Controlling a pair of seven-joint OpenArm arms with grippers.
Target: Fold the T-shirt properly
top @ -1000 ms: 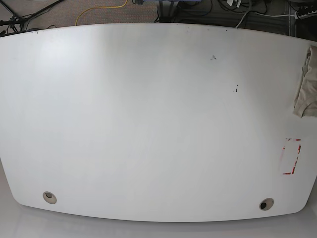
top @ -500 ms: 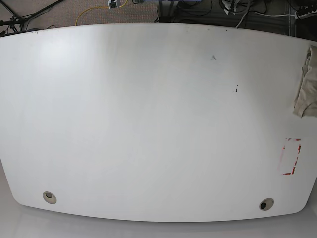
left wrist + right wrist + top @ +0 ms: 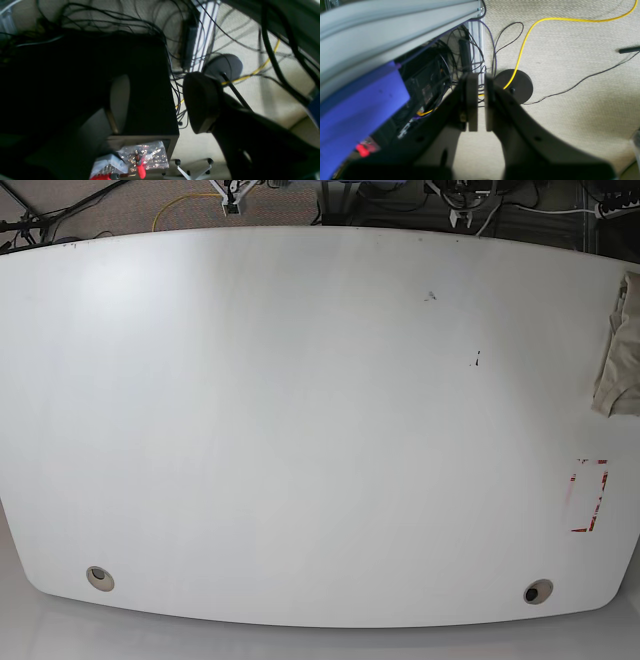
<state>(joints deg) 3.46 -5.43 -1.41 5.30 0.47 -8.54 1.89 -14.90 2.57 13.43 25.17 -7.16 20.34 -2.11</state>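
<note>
The T-shirt (image 3: 620,345) lies bunched at the table's (image 3: 300,430) far right edge in the base view, partly out of frame. The right gripper (image 3: 481,102) hangs over the floor, its pads almost together and holding nothing. The left gripper (image 3: 160,105) shows both pads; it is about half open, and nothing is seen in it. Risk: a reach to the table's edge may drag the cloth off. Against the earlier base frames, shirt and table are unchanged; small white parts now show beyond the far edge.
</note>
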